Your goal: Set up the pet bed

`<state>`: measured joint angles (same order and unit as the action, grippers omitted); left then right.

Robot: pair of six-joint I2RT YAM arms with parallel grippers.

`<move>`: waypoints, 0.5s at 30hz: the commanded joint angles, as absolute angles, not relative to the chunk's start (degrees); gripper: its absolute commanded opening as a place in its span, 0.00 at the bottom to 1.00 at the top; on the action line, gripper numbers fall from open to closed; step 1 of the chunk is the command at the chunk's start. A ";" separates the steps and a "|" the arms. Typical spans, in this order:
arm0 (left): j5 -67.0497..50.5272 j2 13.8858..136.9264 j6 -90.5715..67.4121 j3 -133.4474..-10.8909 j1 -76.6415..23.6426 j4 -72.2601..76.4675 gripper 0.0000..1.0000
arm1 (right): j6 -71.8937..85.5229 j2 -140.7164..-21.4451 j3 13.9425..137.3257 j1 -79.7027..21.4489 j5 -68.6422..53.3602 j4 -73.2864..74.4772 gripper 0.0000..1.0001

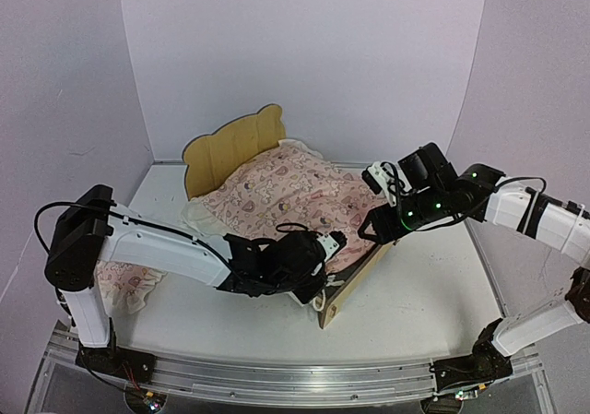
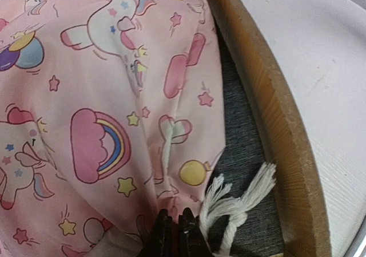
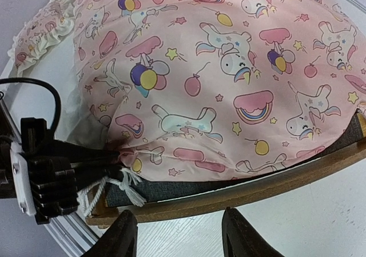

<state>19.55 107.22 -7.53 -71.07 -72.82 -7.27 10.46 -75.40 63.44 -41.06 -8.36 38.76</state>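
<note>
The pet bed has a light wooden wavy headboard [image 1: 230, 147] and stands mid-table. A pink unicorn blanket [image 1: 286, 197] is draped over it. My left gripper [image 1: 324, 248] is at the foot corner. In the left wrist view its black fingers [image 2: 163, 234] are pinched together on the blanket's edge [image 2: 166, 202], next to a white tassel [image 2: 234, 205] lying on the dark grey mattress [image 2: 240, 142]. My right gripper [image 3: 180, 237] is open over bare table, just outside the wooden footboard, holding nothing.
A small pink ruffled pillow [image 1: 124, 285] lies on the table at the left, under the left arm; it also shows in the right wrist view [image 3: 40, 34]. White walls close in the back and sides. A metal rail [image 1: 277, 372] runs along the near edge.
</note>
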 commanded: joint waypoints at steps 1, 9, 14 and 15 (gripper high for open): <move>28.01 104.59 -4.45 -72.68 -72.56 -9.40 0.01 | 7.93 -74.50 63.68 -41.13 -10.43 36.81 0.49; 20.11 97.10 -6.65 -69.11 -66.62 -5.67 0.00 | 6.86 -78.02 60.84 -41.21 -24.75 26.58 0.42; 8.09 90.14 -10.35 -61.29 -60.02 3.84 0.00 | 10.32 -83.80 60.08 -42.09 -31.83 18.09 0.38; 6.66 89.68 -11.06 -61.07 -59.05 4.32 0.00 | 11.45 -84.57 59.89 -42.69 -32.31 16.18 0.37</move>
<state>15.18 94.72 -7.68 -63.81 -62.89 -3.73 8.62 -81.76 60.51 -41.34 -25.04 26.85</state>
